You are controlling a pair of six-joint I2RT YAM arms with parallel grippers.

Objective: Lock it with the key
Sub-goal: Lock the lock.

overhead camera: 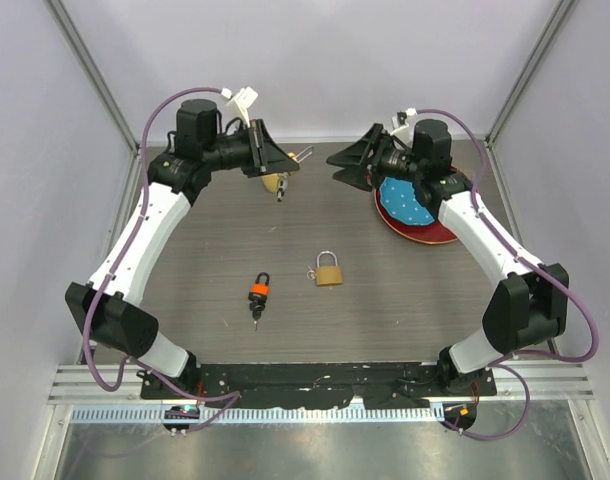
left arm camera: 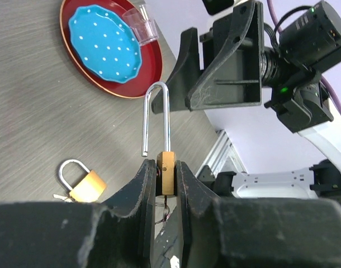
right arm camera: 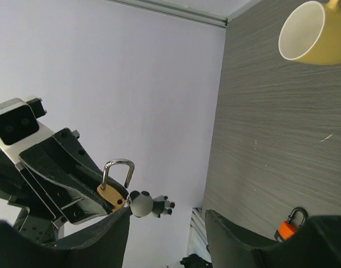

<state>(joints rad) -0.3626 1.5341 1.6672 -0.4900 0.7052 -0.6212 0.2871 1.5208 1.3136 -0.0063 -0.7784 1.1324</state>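
My left gripper (overhead camera: 283,166) is raised at the back of the table and shut on the body of a brass padlock (left arm camera: 168,161). The padlock's steel shackle (left arm camera: 157,114) is swung open. In the right wrist view the held padlock (right arm camera: 112,193) has a small panda keychain (right arm camera: 148,205) hanging at its keyhole end; the key itself is hidden. My right gripper (overhead camera: 351,166) is open and empty. It faces the left gripper a short gap to its right, and its fingers (right arm camera: 106,237) are short of the padlock.
A second brass padlock (overhead camera: 328,271) and an orange padlock (overhead camera: 260,291) with a key lie mid-table. A yellow cup (overhead camera: 275,184) stands below the left gripper. A red plate (overhead camera: 422,226) holding a blue dotted plate (overhead camera: 405,199) and a clear cup (left arm camera: 141,22) sits back right.
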